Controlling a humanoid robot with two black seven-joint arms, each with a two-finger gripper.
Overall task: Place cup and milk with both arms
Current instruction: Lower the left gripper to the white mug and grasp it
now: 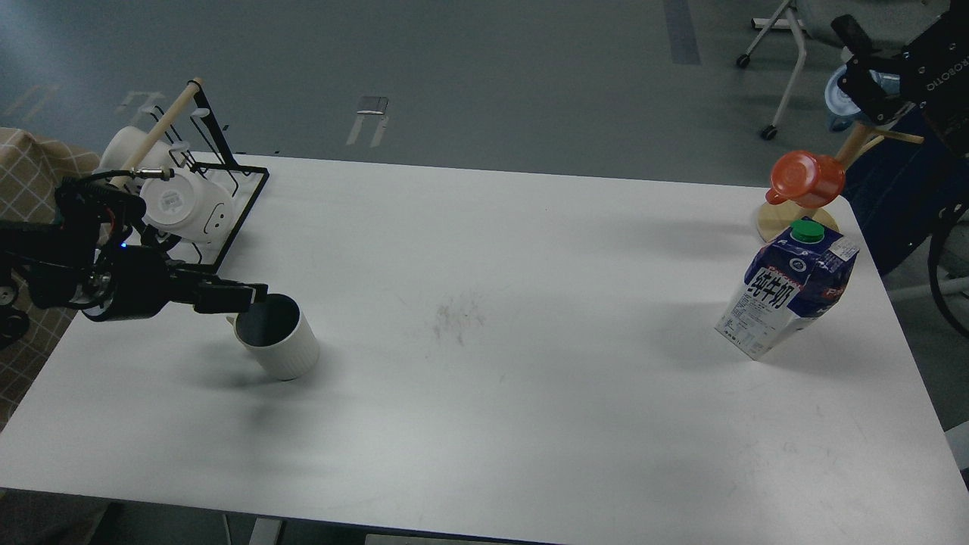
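Head view. White tabletop [484, 393] filling most of the frame, grey floor beyond it.

Left of the frame: left pincer [241, 297] reaching in from the left edge, dark fingers at the near rim of the cup [277, 337]. Fingers overlapping as one dark shape against the cup's dark inside, so cannot tell whether apart or clamped on the rim. Cup white and ribbed, dark grey within, upright with its mouth up, resting on the tabletop in the left-centre.

Upper left: black wire rack [227, 198] with a wooden rod, at the tabletop's far left corner, holding white mugs [185, 204] bottom-out.

Right of the frame: milk [789, 288], blue and white carton with a green cap and black characters, standing upright, base on the tabletop near the right edge. Well apart from the cup, the whole middle of the tabletop between them.

Just behind the milk: orange cup [807, 179] hung on a wooden stand [795, 219] with a round base.

Upper right corner: right pincer [859, 57], black, raised off beyond the tabletop, far from the milk; seen dark and small, state cannot be told.
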